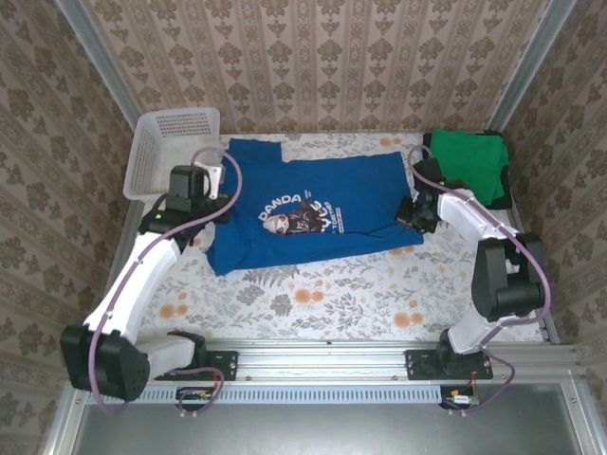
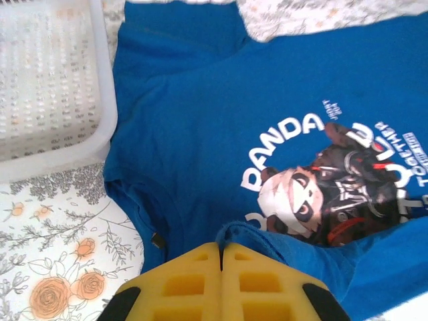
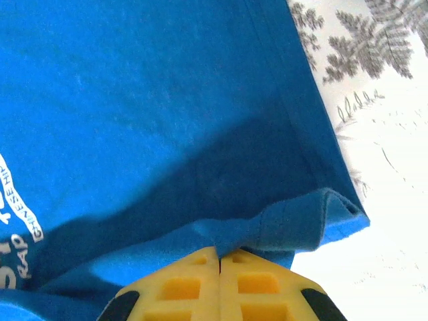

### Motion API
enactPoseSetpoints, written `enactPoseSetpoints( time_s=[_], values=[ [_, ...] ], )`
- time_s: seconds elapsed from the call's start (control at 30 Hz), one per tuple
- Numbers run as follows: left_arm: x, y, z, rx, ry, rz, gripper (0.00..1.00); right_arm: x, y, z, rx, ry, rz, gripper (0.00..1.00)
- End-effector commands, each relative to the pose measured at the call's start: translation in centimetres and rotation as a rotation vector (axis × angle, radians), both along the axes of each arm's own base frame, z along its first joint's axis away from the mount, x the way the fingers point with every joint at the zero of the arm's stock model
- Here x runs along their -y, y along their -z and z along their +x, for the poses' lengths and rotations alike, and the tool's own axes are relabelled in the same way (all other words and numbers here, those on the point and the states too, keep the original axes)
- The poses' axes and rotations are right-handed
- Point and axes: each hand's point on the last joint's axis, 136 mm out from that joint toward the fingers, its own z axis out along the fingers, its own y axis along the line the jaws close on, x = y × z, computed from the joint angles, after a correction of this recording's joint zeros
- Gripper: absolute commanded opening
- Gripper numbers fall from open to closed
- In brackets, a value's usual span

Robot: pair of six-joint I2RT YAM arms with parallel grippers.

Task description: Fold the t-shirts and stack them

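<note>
Left claw [image 2: 221, 249] is clenched, yellow fingertips pressed flat together, with a raised fold of the blue tee [image 2: 200, 120] pinched right at the tips. The fabric bunches up just there, beside the panda print and the white "PANDA" lettering. From above, this claw [image 1: 204, 220] sits on the tee's left edge, about midway along, by the collar end, and its arm runs back to the base at the lower left.

Over to the right claw [image 3: 219, 253]: clamped too, pads closed with no gap, grasping the tee's hem. The hem curls up into a small lip right at the tips, and beyond it the cloth lies smooth and flat. From above, that claw [image 1: 410, 214] is at the tee's right edge, on the bottom hem.

So both claws have hold of the same shirt, one at each end. It lies spread sideways across the middle of the floral table [image 1: 313, 294], print facing up, sleeve toward the far wall.

Outward from there: the white basket [image 1: 152, 161] stands at the far left corner, its near rim touching the tee's shoulder. At the far right corner sits the green tee [image 1: 467, 161], folded, on top of a dark cloth [image 1: 505, 185], just beside the right arm and apart from the blue one.
</note>
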Motion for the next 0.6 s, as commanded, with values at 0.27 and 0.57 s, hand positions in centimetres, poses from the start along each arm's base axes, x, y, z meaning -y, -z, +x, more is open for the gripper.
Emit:
enactPoseSetpoints(
  time_s=[0.27,0.57],
  values=[
    [0.9,-1.5,-12.3,0.014,0.075,-0.05,0.0,-0.3,-2.0,-8.7,0.055,-0.019,0.049,0.0],
    [-0.7,0.6,-17.0,-0.068,0.026,-0.064,0.0,-1.0,-3.6,-11.2,0.106,-0.037,0.073,0.0]
  ],
)
